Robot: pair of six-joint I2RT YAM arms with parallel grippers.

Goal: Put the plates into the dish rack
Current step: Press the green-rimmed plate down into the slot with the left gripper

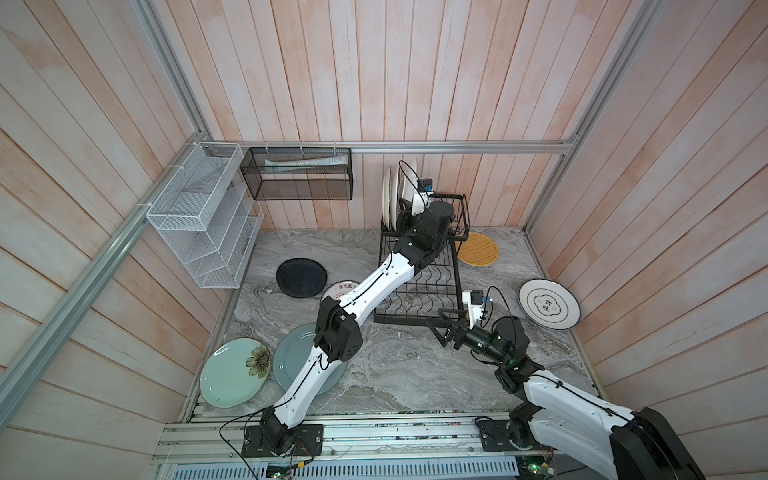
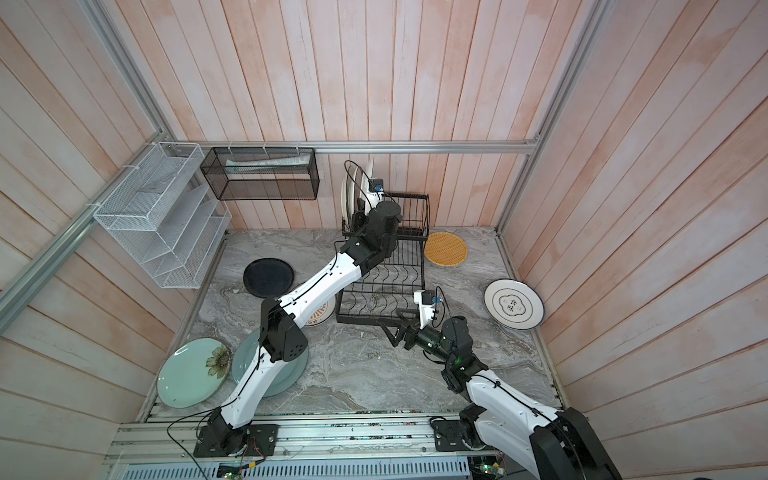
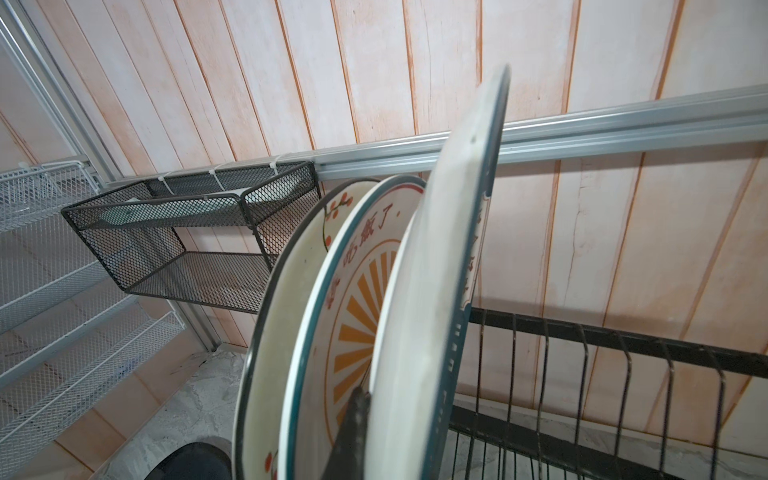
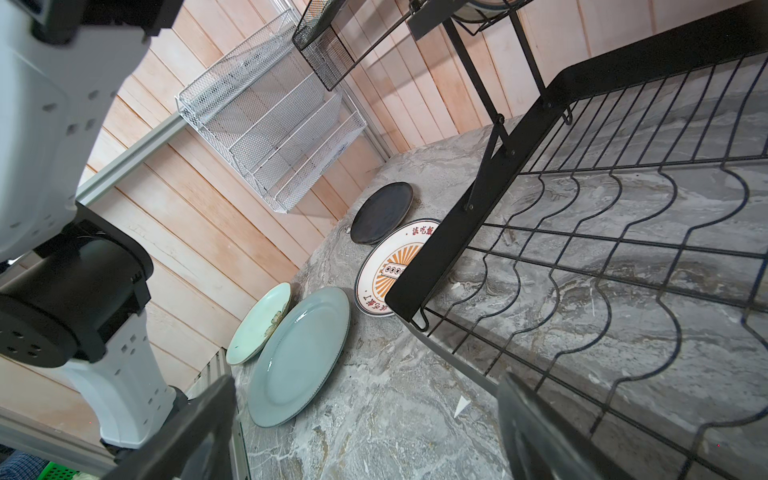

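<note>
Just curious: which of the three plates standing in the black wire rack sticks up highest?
The white round plate with the dark teal rim, beside the empty slots, gripped by the left end effector; its two neighbours sit lower.

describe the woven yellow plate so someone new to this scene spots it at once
Start at the black two-tier wire dish rack at the back of the grey marble tabletop. Just right of its raised basket, flat on the marble, lies the round woven yellow plate. It alone has a basket-weave texture and yellow colour.
</note>
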